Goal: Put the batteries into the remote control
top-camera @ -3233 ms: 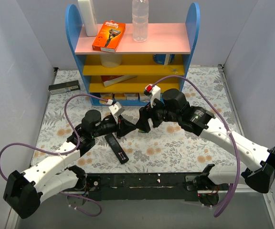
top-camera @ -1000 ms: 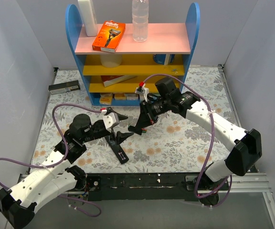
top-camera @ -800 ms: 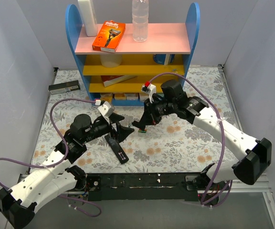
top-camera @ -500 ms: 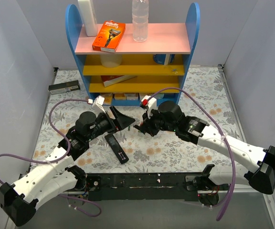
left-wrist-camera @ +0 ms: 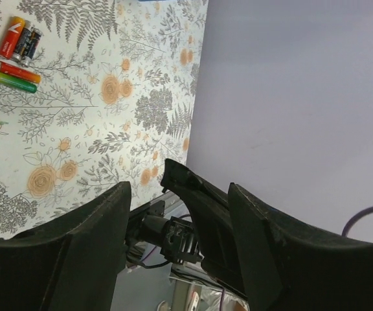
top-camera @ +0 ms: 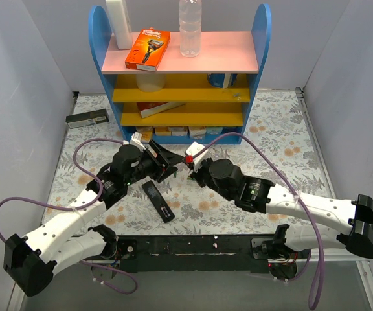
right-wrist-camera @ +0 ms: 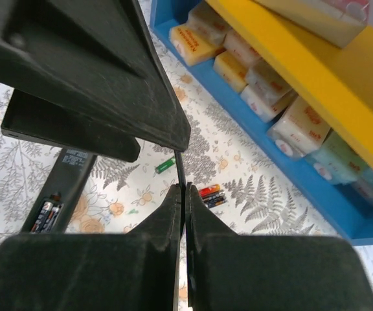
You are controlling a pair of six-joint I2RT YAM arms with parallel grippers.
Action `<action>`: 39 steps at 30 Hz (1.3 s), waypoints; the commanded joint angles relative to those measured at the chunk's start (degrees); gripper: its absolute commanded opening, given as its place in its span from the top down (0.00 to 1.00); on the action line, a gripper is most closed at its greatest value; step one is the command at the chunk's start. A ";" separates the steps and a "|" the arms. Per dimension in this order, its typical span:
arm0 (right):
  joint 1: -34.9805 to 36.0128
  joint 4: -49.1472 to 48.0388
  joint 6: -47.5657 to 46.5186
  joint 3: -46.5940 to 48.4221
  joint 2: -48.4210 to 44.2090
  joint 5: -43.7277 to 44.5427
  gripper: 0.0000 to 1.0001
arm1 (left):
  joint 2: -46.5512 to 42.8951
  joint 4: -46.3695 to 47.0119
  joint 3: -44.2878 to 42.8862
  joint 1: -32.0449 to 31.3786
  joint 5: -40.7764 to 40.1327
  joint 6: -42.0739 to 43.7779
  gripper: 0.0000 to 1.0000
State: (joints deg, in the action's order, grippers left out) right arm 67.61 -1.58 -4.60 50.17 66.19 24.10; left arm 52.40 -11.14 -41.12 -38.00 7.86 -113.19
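Note:
The black remote control (top-camera: 158, 201) lies on the floral mat, its open bay (right-wrist-camera: 47, 215) showing cells inside. Loose batteries (left-wrist-camera: 19, 40) lie together, red and dark, with two thin ones (left-wrist-camera: 15, 76) beside them. The right wrist view shows a lone green one (right-wrist-camera: 165, 166) and the red-and-dark cluster (right-wrist-camera: 210, 193). My right gripper (right-wrist-camera: 182, 188) is shut on a thin black plate (right-wrist-camera: 180, 170), seen edge-on. My left gripper (left-wrist-camera: 180, 188) is open, its fingers either side of that plate (left-wrist-camera: 196, 207). From above, the left gripper (top-camera: 170, 163) and the right gripper (top-camera: 188, 166) meet tip to tip above the mat.
A blue shelf unit (top-camera: 180, 71) stands at the back, with an orange box (top-camera: 147, 49) and a bottle (top-camera: 190, 26) on top and small packets (right-wrist-camera: 264, 84) in its lowest tier. A dark flat box (top-camera: 87, 118) lies at the back left. Grey walls close both sides.
The right gripper, now shut on the plate, swung down and left to meet the left gripper. The left gripper moved slightly back, widened, then narrowed.

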 commanded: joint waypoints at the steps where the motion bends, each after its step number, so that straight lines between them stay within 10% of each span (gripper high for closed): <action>1: 2.34 -10.63 -6.90 -2.18 -1.77 5.61 0.99 | 1.38 -2.58 -2.99 -0.15 -1.09 -15.48 0.42; 34: 11.22 -33.83 -27.48 -11.15 5.00 16.95 0.99 | -4.06 7.79 7.11 -0.06 2.17 -50.82 0.92; 39: 11.22 -33.57 -25.46 -10.97 5.09 15.81 0.80 | -4.41 8.76 8.25 -0.06 1.72 -52.57 1.00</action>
State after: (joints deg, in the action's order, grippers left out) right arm 78.67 -29.65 -31.38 38.68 71.42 39.90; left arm 49.67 -4.84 -34.17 -37.93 8.27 -114.89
